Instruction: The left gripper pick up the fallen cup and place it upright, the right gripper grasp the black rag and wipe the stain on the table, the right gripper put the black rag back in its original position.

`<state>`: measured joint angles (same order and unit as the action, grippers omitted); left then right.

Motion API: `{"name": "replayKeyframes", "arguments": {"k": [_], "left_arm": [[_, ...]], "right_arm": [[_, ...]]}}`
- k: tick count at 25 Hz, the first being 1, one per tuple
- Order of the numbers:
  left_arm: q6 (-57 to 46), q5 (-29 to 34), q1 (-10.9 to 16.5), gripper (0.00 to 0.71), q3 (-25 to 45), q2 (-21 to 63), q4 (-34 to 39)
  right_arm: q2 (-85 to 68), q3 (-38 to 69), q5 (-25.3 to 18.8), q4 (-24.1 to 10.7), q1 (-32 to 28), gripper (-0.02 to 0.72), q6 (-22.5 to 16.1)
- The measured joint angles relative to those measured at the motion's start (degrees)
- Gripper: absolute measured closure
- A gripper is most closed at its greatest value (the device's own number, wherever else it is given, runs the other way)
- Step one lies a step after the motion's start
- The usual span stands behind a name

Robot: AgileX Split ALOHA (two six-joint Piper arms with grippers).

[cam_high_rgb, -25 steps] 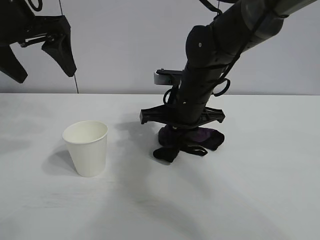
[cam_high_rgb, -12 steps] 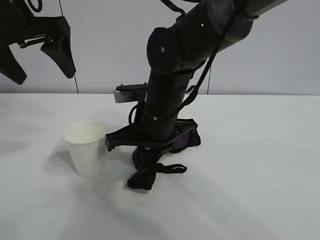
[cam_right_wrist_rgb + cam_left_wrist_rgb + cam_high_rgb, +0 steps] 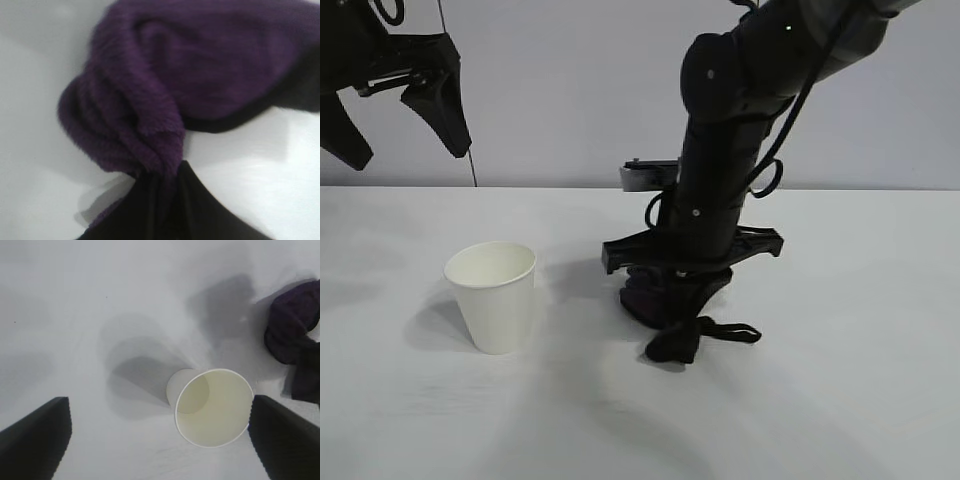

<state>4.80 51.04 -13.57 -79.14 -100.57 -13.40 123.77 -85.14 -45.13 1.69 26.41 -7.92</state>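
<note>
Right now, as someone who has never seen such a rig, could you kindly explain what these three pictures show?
Two robot arms work at a white table. One picture looks at them from outside; the other two come from cameras on each wrist. The left end effector hangs open above an upright paper cup, which its camera sees from above. The right end effector points down, shut on a black and purple rag pressed on the table. No stain is visible.

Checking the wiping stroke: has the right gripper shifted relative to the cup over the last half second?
Yes. The right gripper, shut on the black rag, has swung away from the cup, which stayed put, toward the exterior view's right.
</note>
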Motion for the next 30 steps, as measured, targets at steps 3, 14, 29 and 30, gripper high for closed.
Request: {"name": "replayKeyframes", "arguments": {"k": [3, 14, 29, 30], "left_arm": [[0.0, 0.0, 0.0, 0.017, 0.0, 0.0, 0.0], [0.0, 0.1, 0.0, 0.017, 0.0, 0.0, 0.0], [0.0, 0.1, 0.0, 0.017, 0.0, 0.0, 0.0], [0.0, 0.1, 0.0, 0.017, 0.0, 0.0, 0.0]], "right_arm": [[-1.9, 1.5, -1.2, 0.0, -1.6, 0.633, 0.0], [-14.0, 2.0, -4.3, 2.1, -4.5, 0.129, 0.2], [-21.4, 2.1, -7.9, 11.4, -11.3, 0.125, 6.1], [-21.4, 2.1, -7.9, 11.4, -11.3, 0.125, 6.1]]}}
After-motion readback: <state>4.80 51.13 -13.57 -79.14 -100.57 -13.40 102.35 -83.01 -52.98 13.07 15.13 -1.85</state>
